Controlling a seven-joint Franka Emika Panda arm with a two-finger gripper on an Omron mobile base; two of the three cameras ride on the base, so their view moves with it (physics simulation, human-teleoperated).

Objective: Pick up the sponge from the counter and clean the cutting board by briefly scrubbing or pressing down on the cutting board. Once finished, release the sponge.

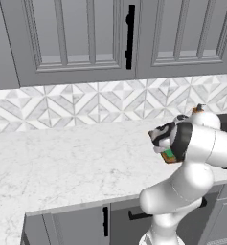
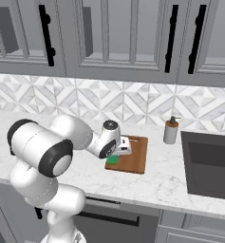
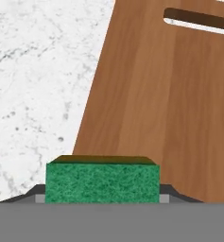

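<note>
Gripper (image 2: pixel 119 153) of mine pinches the small green-topped sponge block (image 3: pixel 102 182) over the reddish-brown wooden cutting board's (image 3: pixel 170 108) near-left corner.

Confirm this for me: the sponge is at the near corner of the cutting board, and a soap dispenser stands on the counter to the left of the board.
Not quite. The sponge does sit at the near corner of the cutting board, but the soap dispenser stands on the counter to the right of the board, between it and the sink. The right base view shows this.
</note>
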